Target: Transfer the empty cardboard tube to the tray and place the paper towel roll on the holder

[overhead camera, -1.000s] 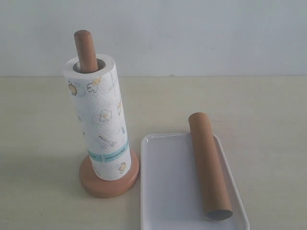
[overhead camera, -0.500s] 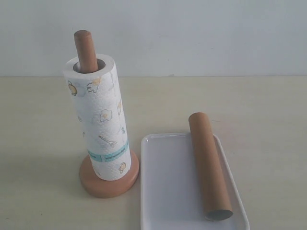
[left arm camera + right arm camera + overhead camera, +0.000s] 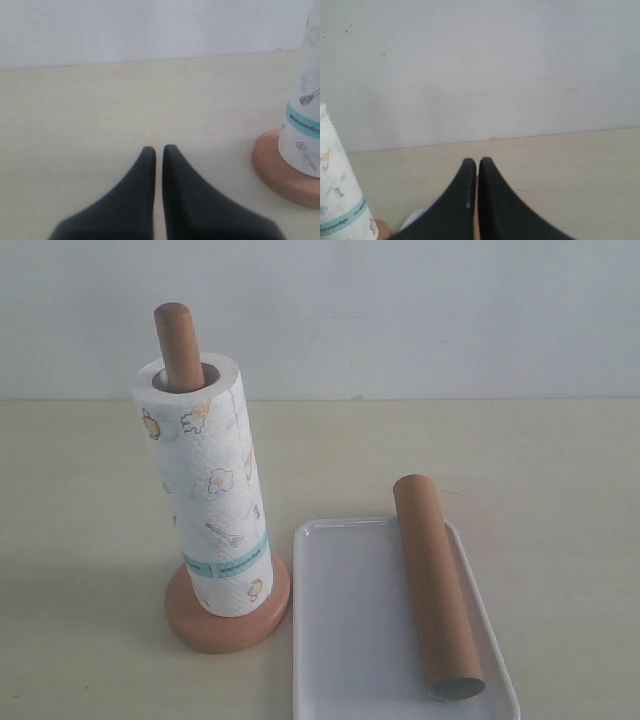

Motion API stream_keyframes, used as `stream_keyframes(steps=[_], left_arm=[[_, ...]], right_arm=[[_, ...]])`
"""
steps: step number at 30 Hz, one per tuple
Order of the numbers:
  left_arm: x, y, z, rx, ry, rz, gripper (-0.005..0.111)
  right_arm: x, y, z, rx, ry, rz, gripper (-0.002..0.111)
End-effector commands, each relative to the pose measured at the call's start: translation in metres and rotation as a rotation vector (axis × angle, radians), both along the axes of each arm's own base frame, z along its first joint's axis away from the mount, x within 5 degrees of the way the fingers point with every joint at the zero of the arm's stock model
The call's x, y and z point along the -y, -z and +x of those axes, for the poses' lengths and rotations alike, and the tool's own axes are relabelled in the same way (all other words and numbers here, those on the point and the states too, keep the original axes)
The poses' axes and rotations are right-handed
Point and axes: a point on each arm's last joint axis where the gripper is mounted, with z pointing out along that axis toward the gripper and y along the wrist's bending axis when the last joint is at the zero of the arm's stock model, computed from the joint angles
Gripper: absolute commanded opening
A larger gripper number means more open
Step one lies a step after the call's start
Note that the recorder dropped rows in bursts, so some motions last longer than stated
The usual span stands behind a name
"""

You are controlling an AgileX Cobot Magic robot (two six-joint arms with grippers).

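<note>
On the pale beige tabletop, in front of a plain white wall, the light reddish-brown wooden holder with its thick round disc base is standing upright, and the tall white embossed paper towel roll, printed with small yellow-grey drawings and a teal band near its lower end, is sitting over the slim dowel and resting on the base. The dowel's rounded top is poking out above the roll's hollow core, and the roll is leaning slightly. Just beside the base, to its right in the exterior view, the flat white glossy rectangular tray is lying on the table, apart from the base by a narrow gap. The long plain brown empty cardboard tube is lying on its side along the tray's right-hand part, its open end facing the camera and its far end reaching over the far rim. In the left wrist view the left gripper is hanging over bare table with its black jaws drawn together, only a thin slit between them, gripping nothing; the roll and base are showing off to one side. The right gripper is likewise keeping its jaws pressed together and empty, pointing toward the wall, with the roll's edge showing nearby.
</note>
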Motion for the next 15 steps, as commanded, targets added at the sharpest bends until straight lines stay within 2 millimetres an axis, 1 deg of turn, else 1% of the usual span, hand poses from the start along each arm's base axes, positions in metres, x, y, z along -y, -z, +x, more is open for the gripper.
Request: stream_keyframes(steps=[1, 4, 11, 15], left_arm=[[0.000, 0.001, 0.000, 0.004, -0.004, -0.002, 0.004], [0.000, 0.001, 0.000, 0.004, -0.004, -0.002, 0.004], [0.000, 0.001, 0.000, 0.004, -0.004, -0.002, 0.004], [0.000, 0.001, 0.000, 0.004, -0.004, -0.002, 0.004]], right_arm=[[0.007, 0.012, 0.002, -0.110, 0.078, -0.040, 0.001], [0.005, 0.015, 0.001, -0.119, 0.060, -0.140, 0.001], [0.001, 0.020, -0.001, -0.128, 0.005, -0.263, 0.001], [0.002, 0.031, -0.002, -0.241, -0.006, -0.315, 0.001]])
